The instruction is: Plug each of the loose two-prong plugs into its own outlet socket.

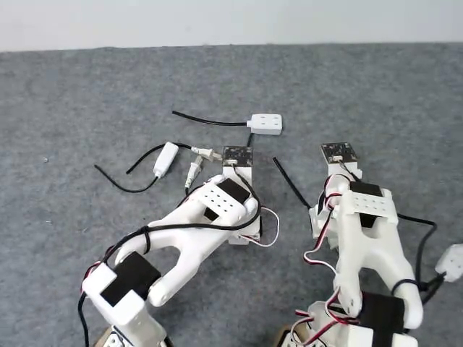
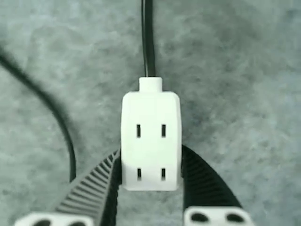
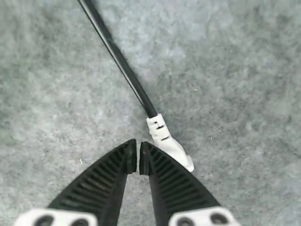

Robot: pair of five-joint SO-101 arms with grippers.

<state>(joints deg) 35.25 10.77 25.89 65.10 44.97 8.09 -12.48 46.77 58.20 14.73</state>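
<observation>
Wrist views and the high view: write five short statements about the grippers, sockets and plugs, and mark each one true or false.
1. The left gripper has a white outlet socket between its fingers. True.
2. That socket has a plug pushed into it. False: all four of its slots are empty.
3. The right gripper is wide open. False: its fingertips are almost touching.
4. A small white plug on a black cord lies on the grey mat beside the right gripper's tips. True.
5. In the high view, another white socket block lies on the mat beyond both arms. True.
</observation>
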